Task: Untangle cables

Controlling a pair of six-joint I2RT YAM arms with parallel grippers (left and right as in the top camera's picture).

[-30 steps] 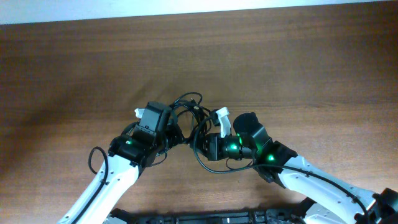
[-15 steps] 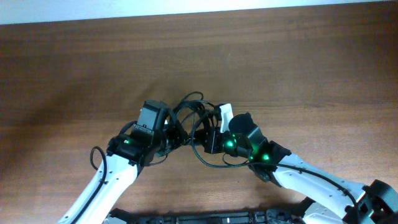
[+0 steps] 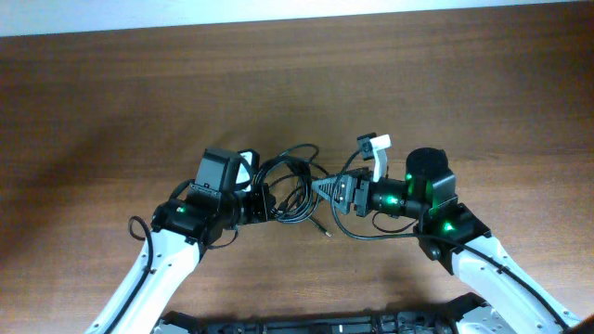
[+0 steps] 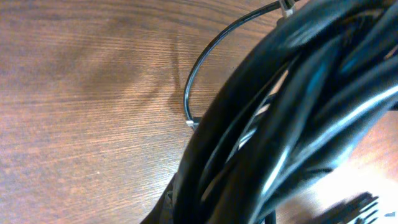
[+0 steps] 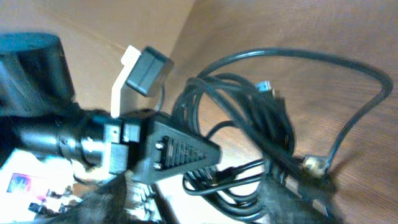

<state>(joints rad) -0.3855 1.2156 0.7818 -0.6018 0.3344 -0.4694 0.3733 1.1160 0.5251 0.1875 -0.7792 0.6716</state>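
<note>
One knotted bundle of cables [image 3: 291, 183] hung above mid-table, touching two pincers: the left gripper [image 3: 263, 199] and the right gripper [image 3: 322, 188], whose arm had swung right. Neither pincer's opening could be told.

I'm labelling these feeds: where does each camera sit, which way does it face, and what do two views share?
Overhead: above the table, looking down; shows left arm and right arm, left hand and right hand flanking the cables.
Left wrist: on the left arm, close against the cables over the table; nothing of its own body is clear.
Right wrist: on the right arm, rolled sideways, facing the left hand across the cables; dark blurs below may be its own hand.
Shared: all three show the cables.
</note>
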